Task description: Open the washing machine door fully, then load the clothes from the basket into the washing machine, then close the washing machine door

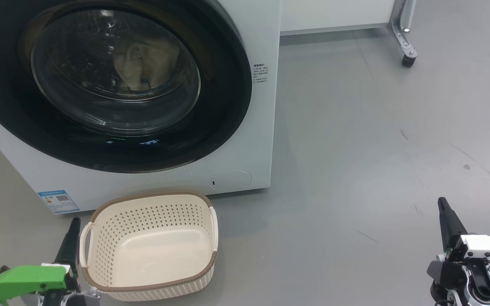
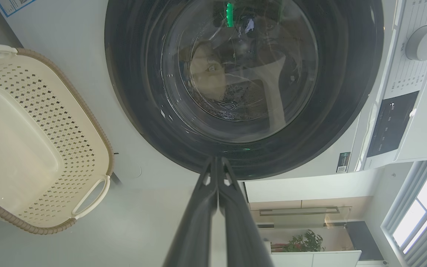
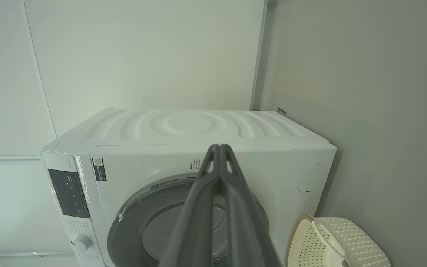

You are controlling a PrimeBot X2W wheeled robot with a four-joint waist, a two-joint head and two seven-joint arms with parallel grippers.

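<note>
The washing machine (image 1: 262, 127) fills the upper left of the head view, and the washing machine door (image 1: 223, 106) sits flush against its front, closed. Pale cream clothes (image 1: 143, 63) show through the glass inside the drum. The basket (image 1: 143, 221) stands on the floor below the door with nothing in it. My left gripper (image 1: 73, 229) is shut just left of the basket, fingers pointing up. My right gripper (image 1: 442, 208) is shut at the lower right, far from the machine. In the left wrist view, my left gripper (image 2: 217, 163) points at the door (image 2: 132, 92), with the clothes (image 2: 206, 74) behind the glass.
A metal leg on a caster (image 1: 406, 42) stands at the back right under a white cabinet. Grey floor (image 1: 377, 170) stretches right of the machine. The machine's knob (image 2: 424, 42) and dark control panel (image 2: 391, 126) lie above the door. A blue label (image 1: 58, 200) sits low on the front.
</note>
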